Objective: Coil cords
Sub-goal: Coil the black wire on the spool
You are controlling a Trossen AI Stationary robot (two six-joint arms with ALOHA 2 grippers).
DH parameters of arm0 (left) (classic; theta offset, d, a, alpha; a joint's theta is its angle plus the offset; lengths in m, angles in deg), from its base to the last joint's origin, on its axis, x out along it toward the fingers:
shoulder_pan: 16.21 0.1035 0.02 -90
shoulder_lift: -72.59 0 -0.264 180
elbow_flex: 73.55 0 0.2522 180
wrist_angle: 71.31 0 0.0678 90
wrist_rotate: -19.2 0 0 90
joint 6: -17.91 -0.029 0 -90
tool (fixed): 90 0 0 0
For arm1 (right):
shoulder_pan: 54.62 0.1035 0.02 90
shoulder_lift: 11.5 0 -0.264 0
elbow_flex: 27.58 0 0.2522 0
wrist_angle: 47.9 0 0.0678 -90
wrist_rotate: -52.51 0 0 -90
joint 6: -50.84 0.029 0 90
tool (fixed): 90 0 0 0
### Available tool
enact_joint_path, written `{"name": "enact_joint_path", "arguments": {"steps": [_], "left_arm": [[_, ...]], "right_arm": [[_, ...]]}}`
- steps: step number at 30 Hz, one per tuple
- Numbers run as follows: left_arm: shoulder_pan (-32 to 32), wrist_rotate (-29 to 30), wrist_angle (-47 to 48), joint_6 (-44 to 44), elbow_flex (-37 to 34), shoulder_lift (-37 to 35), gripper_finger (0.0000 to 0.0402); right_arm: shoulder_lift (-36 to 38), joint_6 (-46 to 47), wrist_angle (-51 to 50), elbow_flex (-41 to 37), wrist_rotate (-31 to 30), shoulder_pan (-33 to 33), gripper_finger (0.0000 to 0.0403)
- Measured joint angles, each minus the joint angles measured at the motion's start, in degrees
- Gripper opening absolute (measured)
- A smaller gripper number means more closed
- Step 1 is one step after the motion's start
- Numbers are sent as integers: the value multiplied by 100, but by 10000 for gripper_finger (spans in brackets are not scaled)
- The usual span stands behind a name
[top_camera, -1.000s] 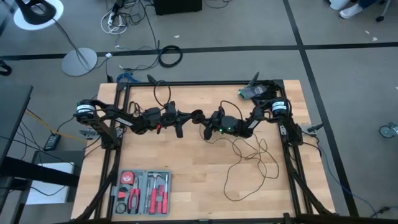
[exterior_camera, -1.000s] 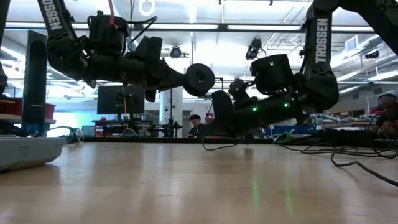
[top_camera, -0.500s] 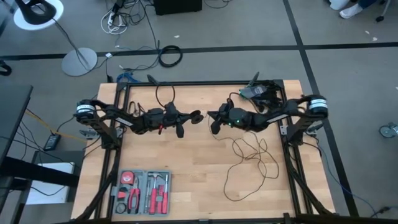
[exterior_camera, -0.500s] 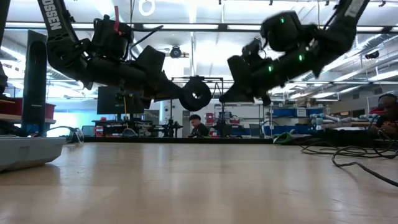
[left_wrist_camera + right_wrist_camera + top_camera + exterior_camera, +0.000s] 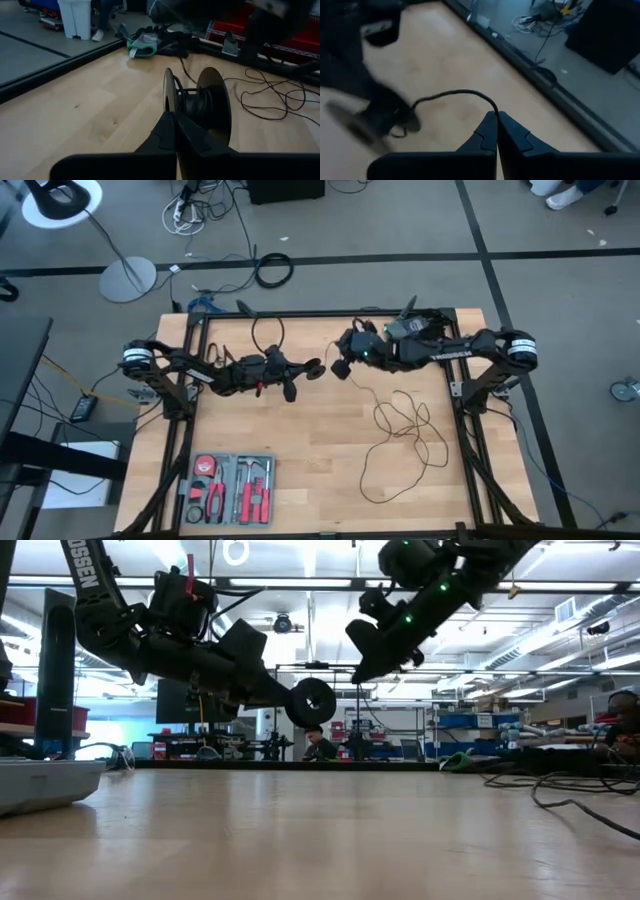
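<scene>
High view, winding step in hand. Left hand (image 5: 300, 370) over mid-tabletop (image 5: 310, 455), closed on a small black spool (image 5: 197, 102) with some turns already on its hub. Right hand (image 5: 338, 367) just beside the spool, raised, pinched shut on the thin black cord (image 5: 405, 430), seen arching from the closed tips in the right wrist view (image 5: 455, 95). Remainder of cord lying in loose loops on the tabletop toward the right side. Next move, by judgement: another pass of cord around the hub, kept taut, spool held steady, slack drawn from the loops without snagging.
</scene>
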State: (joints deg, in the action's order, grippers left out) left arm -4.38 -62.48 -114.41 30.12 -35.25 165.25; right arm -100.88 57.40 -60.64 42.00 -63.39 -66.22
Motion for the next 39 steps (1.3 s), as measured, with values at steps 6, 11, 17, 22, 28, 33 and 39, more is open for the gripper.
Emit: {"name": "enact_joint_path", "arguments": {"steps": [6, 11, 17, 22, 28, 33, 39], "left_arm": [[0, 99, 76, 1, 0, 0, 0], [0, 539, 190, 162, 0, 0, 0], [15, 1082, 258, 355, 1, 0, 0], [15, 1180, -18, 456, 4, 0, 0], [9, 1173, -439, 478, 11, 0, 0], [2, 952, -733, 495, 5, 2, 0], [6, 636, -801, 494, -10, 7, 0]], "right_arm": [[0, -175, -207, 564, 438, -167, 0], [-50, -175, -191, 795, 648, 124, 0], [-168, -19, -19, 809, 780, 546, 0], [-709, -5, 546, 810, 1109, 780, 0], [-1412, -17, 945, 803, 1179, 896, 0], [-1715, 197, 772, 803, 1113, 893, 0], [-1696, 467, -46, 803, 457, 880, 0]]}}
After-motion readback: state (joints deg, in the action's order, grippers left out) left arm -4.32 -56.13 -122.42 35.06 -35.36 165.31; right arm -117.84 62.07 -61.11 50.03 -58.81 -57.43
